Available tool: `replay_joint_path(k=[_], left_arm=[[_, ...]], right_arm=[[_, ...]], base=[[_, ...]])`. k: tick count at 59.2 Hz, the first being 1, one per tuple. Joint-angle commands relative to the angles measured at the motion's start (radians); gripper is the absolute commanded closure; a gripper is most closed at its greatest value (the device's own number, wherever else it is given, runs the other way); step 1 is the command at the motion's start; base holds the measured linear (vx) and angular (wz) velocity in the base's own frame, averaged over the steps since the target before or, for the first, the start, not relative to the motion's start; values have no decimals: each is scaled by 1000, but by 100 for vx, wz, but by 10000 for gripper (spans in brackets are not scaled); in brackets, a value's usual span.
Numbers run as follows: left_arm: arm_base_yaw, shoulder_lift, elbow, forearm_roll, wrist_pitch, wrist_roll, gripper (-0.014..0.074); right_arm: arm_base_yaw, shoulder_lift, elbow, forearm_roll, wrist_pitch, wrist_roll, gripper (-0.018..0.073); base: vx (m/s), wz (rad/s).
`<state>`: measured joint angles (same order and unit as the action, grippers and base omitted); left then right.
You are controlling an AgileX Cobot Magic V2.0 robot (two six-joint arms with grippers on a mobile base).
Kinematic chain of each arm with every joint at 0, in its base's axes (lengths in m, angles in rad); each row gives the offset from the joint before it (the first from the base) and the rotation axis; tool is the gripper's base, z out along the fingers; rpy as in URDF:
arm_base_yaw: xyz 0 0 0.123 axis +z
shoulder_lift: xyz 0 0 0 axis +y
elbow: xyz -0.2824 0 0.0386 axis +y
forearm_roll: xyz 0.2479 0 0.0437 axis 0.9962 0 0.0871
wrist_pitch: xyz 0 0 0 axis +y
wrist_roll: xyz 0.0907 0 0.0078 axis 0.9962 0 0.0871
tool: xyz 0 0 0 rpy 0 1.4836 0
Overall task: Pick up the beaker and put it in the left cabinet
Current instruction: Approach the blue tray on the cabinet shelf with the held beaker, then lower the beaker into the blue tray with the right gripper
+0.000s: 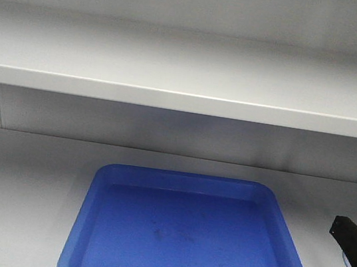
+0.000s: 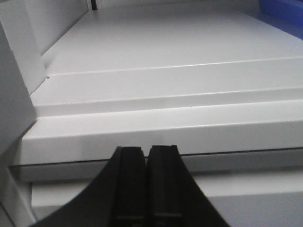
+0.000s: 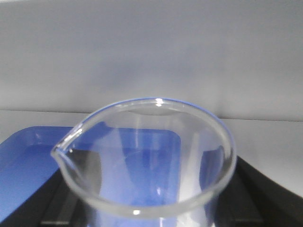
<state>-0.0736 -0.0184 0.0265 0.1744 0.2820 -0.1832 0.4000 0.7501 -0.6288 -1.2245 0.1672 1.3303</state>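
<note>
Round clear-glass beaker gripped by matte black right claw.

A blue plastic tray lies flat, front and centre, its rim raised and its corners rounded. Faint dark scuffs mark the middle of its floor. The left wrist view catches only a corner of the tray, at the upper right edge.
</note>
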Motion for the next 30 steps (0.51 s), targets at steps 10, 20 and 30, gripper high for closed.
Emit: replay_joint_path(k=[10, 20, 30], left_arm=[[0, -9, -11, 0, -83, -4, 593], [0, -9, -11, 0, -83, -4, 593], [0, -9, -11, 0, -83, -4, 593]], right_arm=[[-3, 76, -34, -43, -86, -1, 563], [-3, 270, -72, -183, -257, 0, 561], [-3, 466, -189, -180, -312, -18, 561]], base=[[0, 0], [0, 0], [0, 0]])
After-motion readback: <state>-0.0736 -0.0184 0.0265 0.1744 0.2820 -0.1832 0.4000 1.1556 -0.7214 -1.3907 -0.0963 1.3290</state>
